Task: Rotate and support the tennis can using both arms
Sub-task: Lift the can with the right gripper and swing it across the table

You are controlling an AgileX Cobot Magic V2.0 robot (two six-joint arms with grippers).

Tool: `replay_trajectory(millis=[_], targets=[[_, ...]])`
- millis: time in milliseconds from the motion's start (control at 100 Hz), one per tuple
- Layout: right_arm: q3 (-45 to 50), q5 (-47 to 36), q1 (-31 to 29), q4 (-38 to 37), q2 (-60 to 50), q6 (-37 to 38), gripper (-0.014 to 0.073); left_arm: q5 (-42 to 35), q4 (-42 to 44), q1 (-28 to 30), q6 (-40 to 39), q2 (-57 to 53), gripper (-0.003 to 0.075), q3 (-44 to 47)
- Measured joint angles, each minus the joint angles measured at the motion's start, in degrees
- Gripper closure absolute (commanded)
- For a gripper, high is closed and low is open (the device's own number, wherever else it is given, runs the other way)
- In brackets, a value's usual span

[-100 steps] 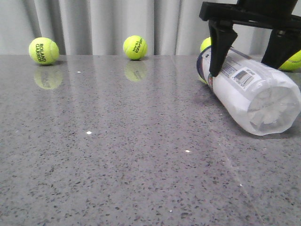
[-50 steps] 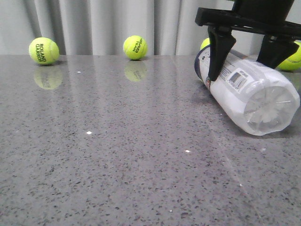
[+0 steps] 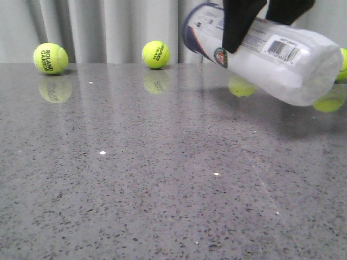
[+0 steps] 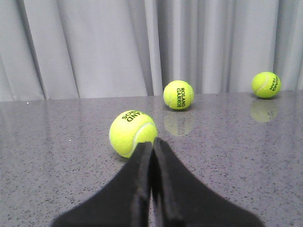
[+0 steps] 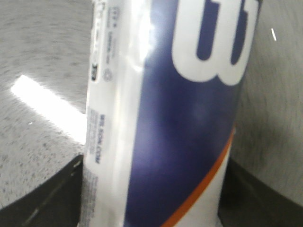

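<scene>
Lifted glossy tennis can point(image 3: 271, 57), matte right end effector point(image 3: 265, 19)

The near and middle part of the grey table point(image 3: 135, 189) is open, so a gripper can pass there freely from left to right. Along the far edge, before the curtain point(image 3: 97, 27), stand two tennis balls well apart: one at far left point(image 3: 50, 58), one near the middle point(image 3: 156, 54), with a wide gap between them. At the right, the tennis can point(image 3: 282, 62) hangs tilted above the table in the right gripper point(image 3: 259, 19) and blocks that upper space. Under it there is a low gap, with more balls behind.
</scene>
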Motion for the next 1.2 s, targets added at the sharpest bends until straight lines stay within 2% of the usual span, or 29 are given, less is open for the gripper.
replay_trajectory(millis=[260, 400, 570, 1200], targets=[[-1.84, 0.65, 6.62, 0.00, 0.00, -32.46, 0.0191, 0.00, 0.00, 0.00, 0.00, 0.00, 0.0740, 0.00], [-1.84, 1.01, 9.83, 0.00, 0.09, -43.45, 0.0191, 0.00, 0.00, 0.00, 0.00, 0.00, 0.0740, 0.00], [-1.99, 1.04, 12.14, 0.00, 1.56, -47.85, 0.0191, 0.00, 0.00, 0.00, 0.00, 0.00, 0.0740, 0.00], [-1.99, 1.03, 12.53, -2.00, 8.61, -52.85, 0.0186, 0.00, 0.00, 0.00, 0.00, 0.00, 0.0740, 0.00]])
